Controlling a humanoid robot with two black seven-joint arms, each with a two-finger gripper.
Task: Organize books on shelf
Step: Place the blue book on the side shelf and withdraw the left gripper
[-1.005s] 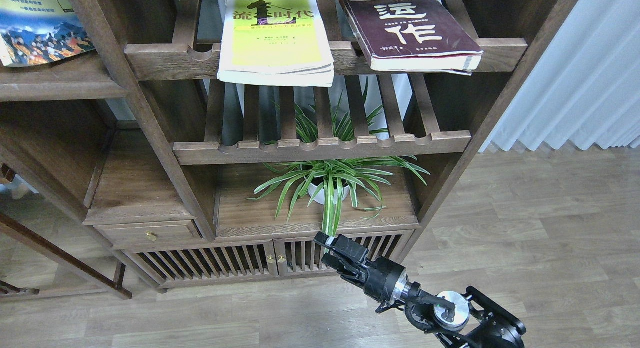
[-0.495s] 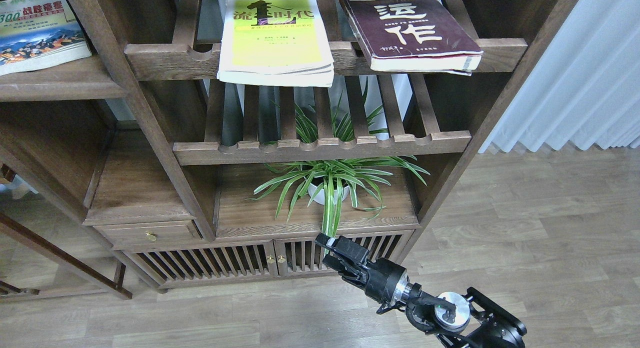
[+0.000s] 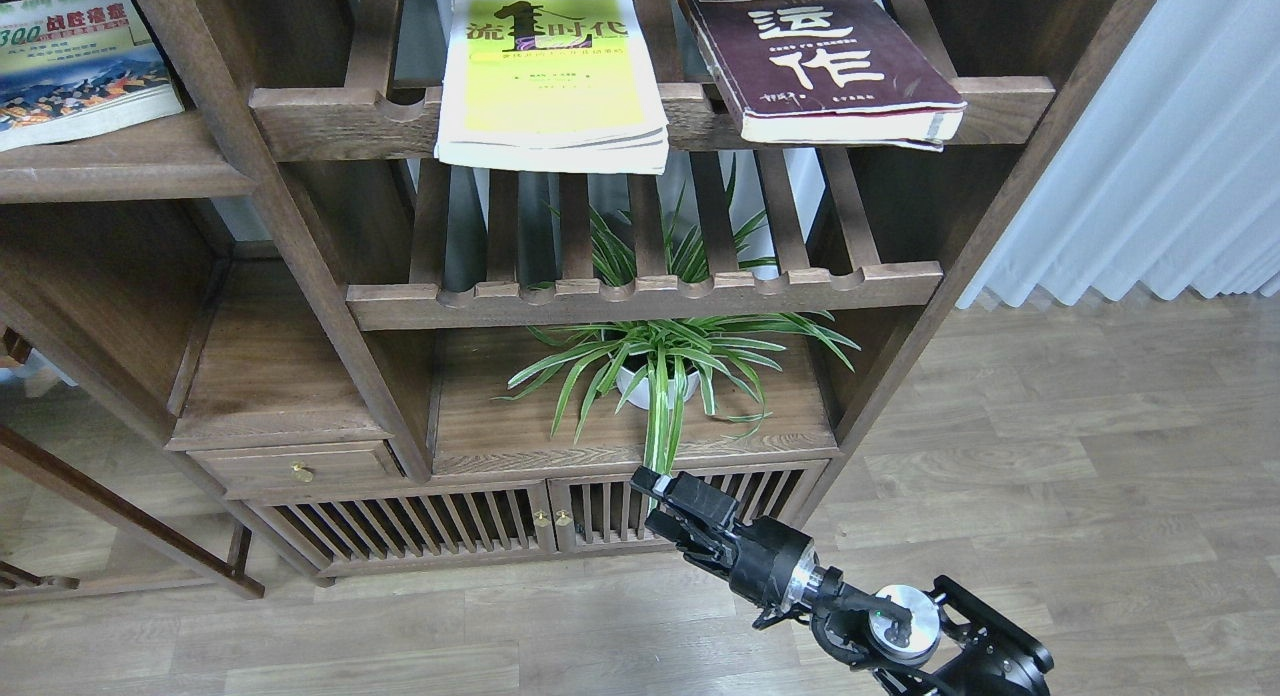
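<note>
The white "300" book (image 3: 72, 61) lies flat on the solid dark-brown shelf (image 3: 130, 168) at the upper left. The yellow-green book (image 3: 550, 81) and the thick maroon book (image 3: 815, 61) lie side by side on the upper slatted rack (image 3: 330, 116), both overhanging its notched front rail. My right gripper (image 3: 655, 501) hangs low in front of the cabinet doors, far below the books, open and empty. My left arm is out of view.
A lower slatted rack (image 3: 640, 298) is bare. A potted spider plant (image 3: 660, 366) stands on the board under it, its leaves hanging over the edge near my right gripper. Slatted cabinet doors (image 3: 440, 528) are below. A white curtain (image 3: 1150, 146) hangs at the right.
The white "300" book, tilted and closer to me about two seconds ago, has settled flat on the left shelf. My right arm has not moved.
</note>
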